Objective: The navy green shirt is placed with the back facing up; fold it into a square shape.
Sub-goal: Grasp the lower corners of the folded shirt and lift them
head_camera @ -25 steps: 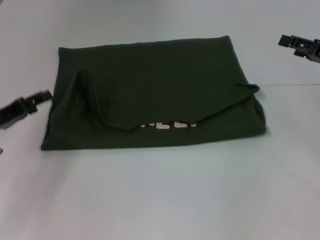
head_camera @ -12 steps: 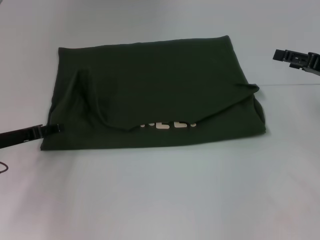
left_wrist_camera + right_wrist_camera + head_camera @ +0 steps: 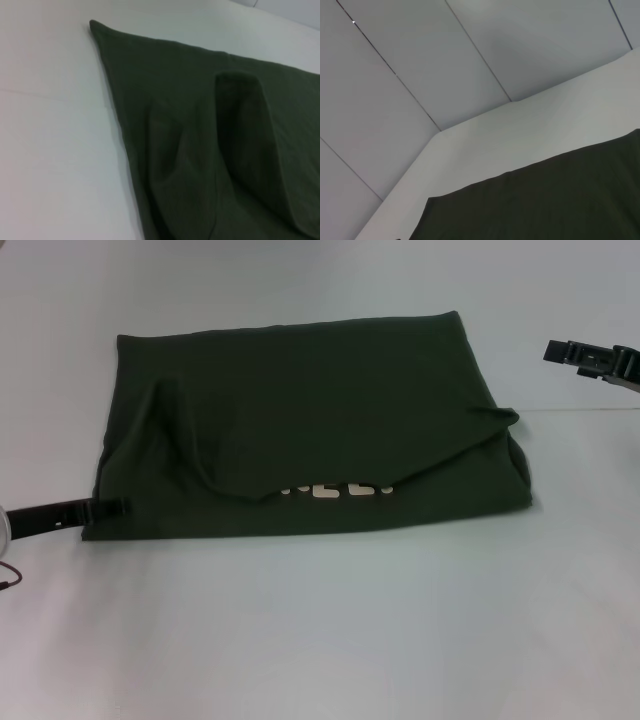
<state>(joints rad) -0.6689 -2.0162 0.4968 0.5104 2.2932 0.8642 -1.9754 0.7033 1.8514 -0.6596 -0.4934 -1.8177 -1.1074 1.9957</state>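
Observation:
The navy green shirt (image 3: 300, 410) lies on the white table (image 3: 320, 640), folded into a wide rectangle. A flap is folded over its near side, and white lettering (image 3: 335, 488) peeks out under the flap's edge. A raised crease stands near its left end. My left gripper (image 3: 108, 507) is low at the shirt's near-left corner, right at the cloth edge. My right gripper (image 3: 556, 350) hovers beyond the shirt's far-right side, apart from it. The shirt also shows in the left wrist view (image 3: 210, 140) and in the right wrist view (image 3: 560, 200).
Bare white table surrounds the shirt, with wide room in front of it. A grey panelled wall (image 3: 420, 75) stands behind the table's far edge. A thin cable (image 3: 8, 575) hangs by the left arm.
My left gripper has dropped to the shirt's near-left corner. My right gripper has shifted slightly lower and toward the shirt. The shirt has not moved.

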